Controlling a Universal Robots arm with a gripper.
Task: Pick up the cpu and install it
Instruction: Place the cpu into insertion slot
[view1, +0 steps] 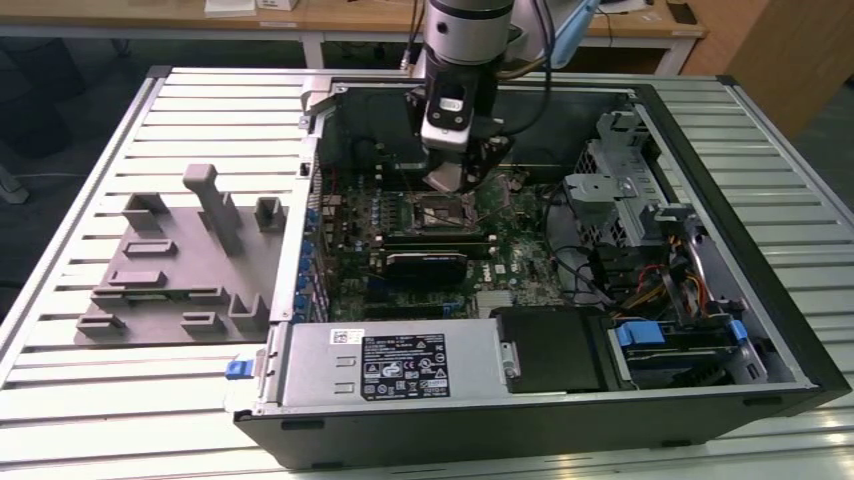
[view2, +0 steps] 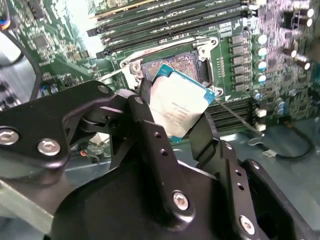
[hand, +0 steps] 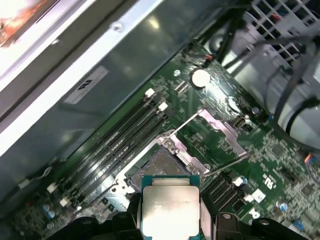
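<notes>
The cpu (view2: 179, 107) (hand: 167, 209) is a flat square chip with a silvery top plate and a thin blue-green rim. My gripper (view2: 175, 112) (view1: 449, 180) is shut on it, one black finger (view2: 150, 130) on each side edge. It hangs just above the open cpu socket (view2: 175, 62) (hand: 157, 167) (view1: 442, 211) on the green motherboard (view1: 400, 215), with the socket's metal load frame (hand: 220, 132) swung open. In the exterior view the arm reaches down into the open computer case (view1: 534, 250), over the middle of the board.
Memory slots (hand: 120, 135) run beside the socket. A black expansion card (view1: 424, 265) sits just in front of it. The power supply (view1: 387, 365) and drive bays (view1: 681, 340) fill the case's near side. A grey plastic fixture tray (view1: 187, 260) lies on the slatted table (view1: 80, 400) at the exterior view's left.
</notes>
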